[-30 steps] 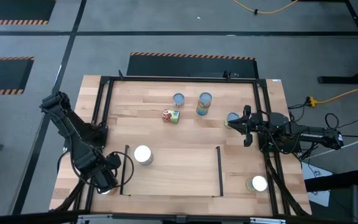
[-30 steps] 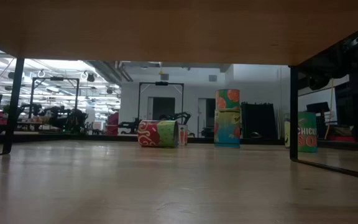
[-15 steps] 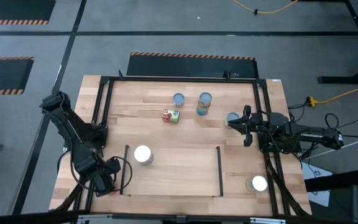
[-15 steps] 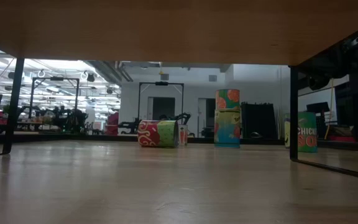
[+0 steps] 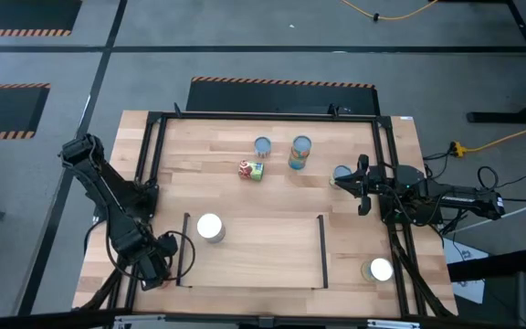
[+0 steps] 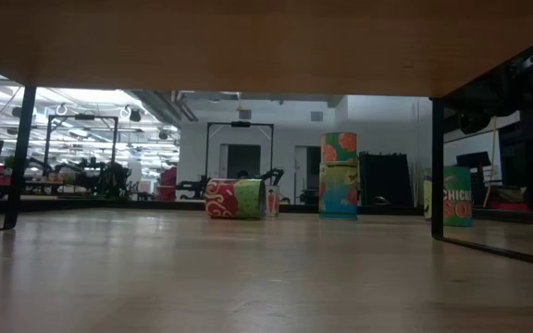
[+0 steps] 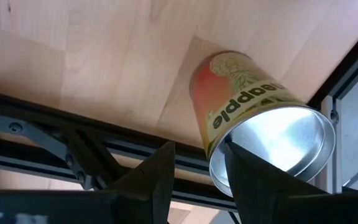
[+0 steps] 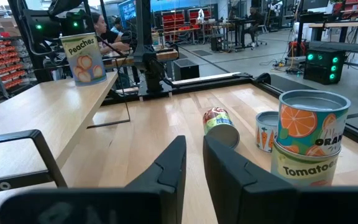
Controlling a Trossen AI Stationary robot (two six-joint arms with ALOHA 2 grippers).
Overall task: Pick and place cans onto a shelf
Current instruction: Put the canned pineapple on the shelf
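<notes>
Your left arm is folded down at the tabletop [image 5: 272,196] corner just off the left end of the shelf [image 5: 263,254]. Its left gripper [image 7: 197,171] points at a pineapple can [image 7: 253,134] that stands upright on the wood, its open silvery end against one finger. Whether it is gripped or only touched I cannot tell. Your right arm reaches in level from beyond the shelf's right end. The right gripper [image 5: 360,187] has its fingers only slightly parted and holds nothing. It sits just beside a blue-topped can [image 5: 342,173], which stands past the shelf's far right corner. One white-topped can [image 5: 210,228] stands upright on the shelf near its left rail. Beyond the shelf's far edge, a red and green can [image 5: 251,170] lies on its side. A small upright can [image 5: 262,144] and a taller stack of two cans [image 5: 300,151] stand just behind it. Another can [image 5: 380,270] stands outside the shelf's right rail, at the near end.
</notes>
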